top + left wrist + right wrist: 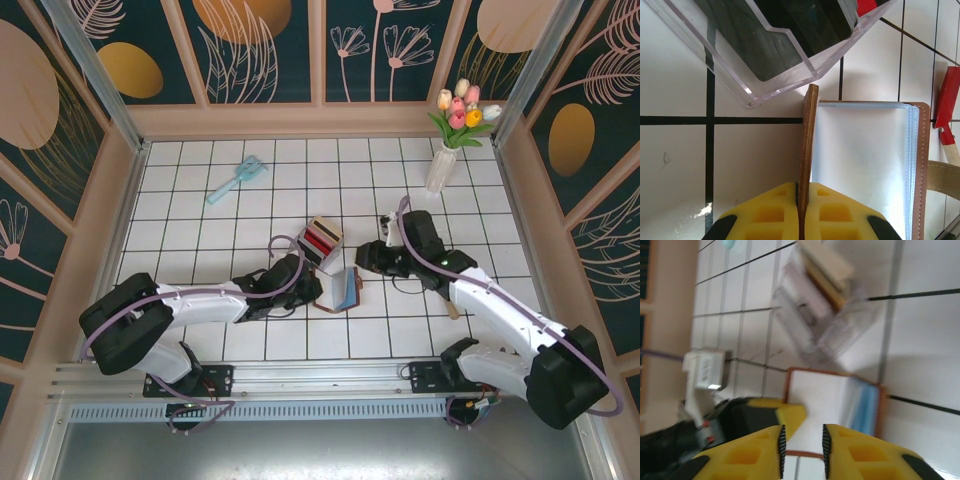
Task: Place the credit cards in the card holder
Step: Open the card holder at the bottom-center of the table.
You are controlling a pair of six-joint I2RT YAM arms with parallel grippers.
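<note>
A: Where's the card holder (343, 290)?
B: Top view: mid table (200, 240), a bit toward 6 o'clock. It's open and lies on its back, left cover held up.
A: Left gripper (801, 188)?
B: It sits at the holder's 9 o'clock. The yellow fingers (770, 210) are pinched tight on the brown cover. The clear pockets lie at 3 o'clock of the cover in the left wrist view.
A: Right gripper (802, 440)?
B: It's at the holder's 1 o'clock in the top view. The fingers are a little bit apart. I see nothing held btwn them. The holder's white page is just past the tips.
A: And the credit cards (321, 240)?
B: In the clear tray (747, 90), at the holder's 11 o'clock and v. close to it. Red ones show, plus tan.
A: Other stuff?
B: A red scoop (946, 97) w/ a wood handle lies well off to the holder's right. A blue brush (237, 181) is far off at 10 o'clock. A vase (440, 168) w/ tulips is far off at 1 o'clock.
</note>
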